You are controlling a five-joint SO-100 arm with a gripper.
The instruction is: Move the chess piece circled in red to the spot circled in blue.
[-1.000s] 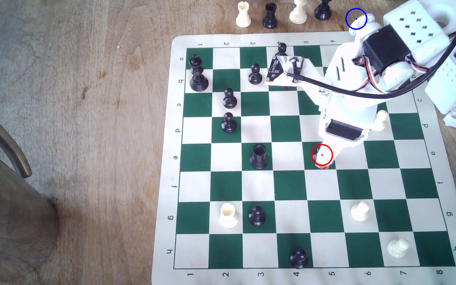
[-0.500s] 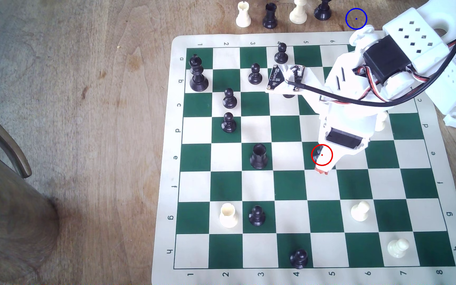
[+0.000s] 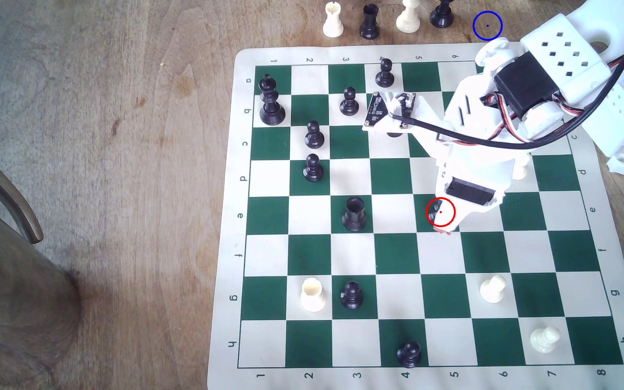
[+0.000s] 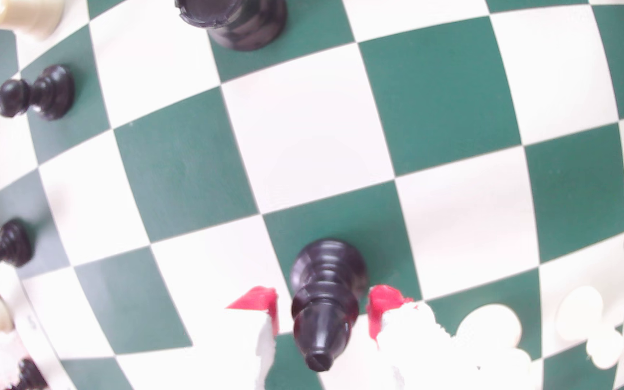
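Board [image 3: 396,258]: green-and-cream mat on a wood table, filling the centre and right of the exterior view.

Arm [image 3: 487,123]: white, enters from the upper right of the exterior view and reaches down over the board's middle right.

Spot [image 3: 487,25]: blue ring on bare wood at top right, just above the board's upper edge, beside a row of four pieces standing off the board.

Bishop [image 4: 323,300]: upright on a green square inside the red ring, centre right of the exterior view and mostly hidden there by the arm. In the wrist view it sits at lower centre.

Gripper [image 4: 321,303]: open, red-tipped fingers [image 4: 261,300] either side of the bishop at collar height. Contact with the piece: cannot tell.

Handling (judgement): hard, glossy, likely light plastic; rigid, not fragile, but slippery, and the tapered head would squeeze out of a high grip. Wide base carries the weight, so it will hang steady. Best hold: just under the collar, on the stem.
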